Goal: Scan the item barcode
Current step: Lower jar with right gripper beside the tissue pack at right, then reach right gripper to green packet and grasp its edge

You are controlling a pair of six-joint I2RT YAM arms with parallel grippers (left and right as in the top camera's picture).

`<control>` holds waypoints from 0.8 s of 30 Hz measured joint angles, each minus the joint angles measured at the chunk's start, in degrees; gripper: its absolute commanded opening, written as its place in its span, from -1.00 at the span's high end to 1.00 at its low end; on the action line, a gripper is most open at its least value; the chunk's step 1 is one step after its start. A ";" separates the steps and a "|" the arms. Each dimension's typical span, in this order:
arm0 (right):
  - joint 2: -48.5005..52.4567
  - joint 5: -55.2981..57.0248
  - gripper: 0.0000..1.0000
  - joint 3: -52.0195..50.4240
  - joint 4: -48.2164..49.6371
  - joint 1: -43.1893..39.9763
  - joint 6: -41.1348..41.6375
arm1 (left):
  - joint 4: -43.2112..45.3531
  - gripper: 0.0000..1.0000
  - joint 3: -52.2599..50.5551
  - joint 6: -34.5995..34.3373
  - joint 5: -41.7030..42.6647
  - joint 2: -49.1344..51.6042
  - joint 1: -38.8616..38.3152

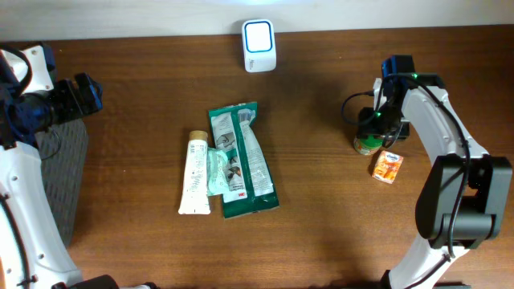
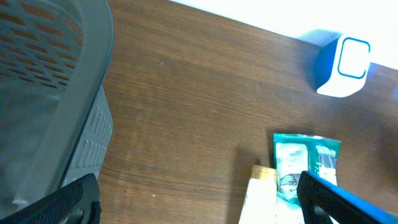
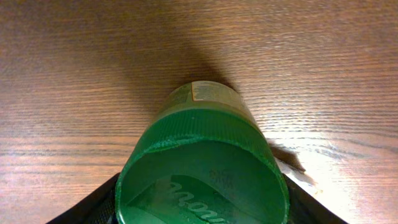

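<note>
A jar with a green screw lid (image 1: 367,144) stands upright on the wooden table at the right. My right gripper (image 1: 372,131) is over it. In the right wrist view the jar (image 3: 202,149) fills the lower middle, and my right gripper (image 3: 202,202) has a dark finger against each side of the lid. The white and blue scanner (image 1: 259,46) stands at the far edge in the middle. My left gripper (image 1: 88,92) is at the far left, open and empty (image 2: 199,199).
Two green packets (image 1: 241,160) and a white tube (image 1: 195,172) lie in the table's middle. A small orange box (image 1: 387,167) lies just beside the jar. A grey mesh basket (image 1: 64,168) stands at the left edge, under the left arm.
</note>
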 measured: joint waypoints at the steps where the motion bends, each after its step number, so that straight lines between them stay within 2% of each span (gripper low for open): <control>1: -0.11 -0.13 -0.73 -0.31 0.24 -0.13 0.20 | 0.00 -0.98 0.00 0.00 0.00 0.00 0.00; 2: -0.13 -0.15 -0.96 -0.83 0.07 -0.13 0.20 | 0.00 -0.98 0.00 0.00 0.00 0.00 0.00; 5: 0.02 -0.74 -0.97 0.00 -3.78 -0.13 0.20 | -0.02 -0.98 0.00 0.00 0.02 0.00 0.00; 9: 0.20 -6.12 -0.97 15.65 -16.65 0.37 0.20 | -0.13 -0.98 0.00 0.00 0.00 0.00 0.00; 12: -0.20 -15.10 -0.98 18.75 -14.60 6.40 0.22 | -0.02 -0.98 0.00 0.00 0.02 0.00 0.00; 13: -0.20 -16.57 -0.88 18.75 -13.03 8.04 0.22 | -0.02 -0.98 0.00 0.00 0.00 0.00 0.00; 15: -0.22 -19.21 -0.85 16.76 -8.52 13.77 0.94 | 0.00 -0.98 0.00 0.00 0.00 0.00 0.00; 17: 0.09 -20.48 -0.78 10.86 -0.28 19.50 4.98 | -0.04 -0.99 0.00 0.00 0.02 0.00 0.00; 20: 2.05 -26.03 -0.39 2.21 8.09 23.89 8.79 | -0.02 -0.98 0.00 0.00 0.02 0.00 0.00; 23: 3.04 -28.55 -0.20 -1.31 10.19 27.98 11.04 | 0.00 -0.98 0.00 0.00 0.00 0.00 0.00; 24: 3.02 -28.81 -0.08 -1.33 10.95 29.24 11.91 | -0.02 -0.98 0.00 0.00 0.00 0.00 0.00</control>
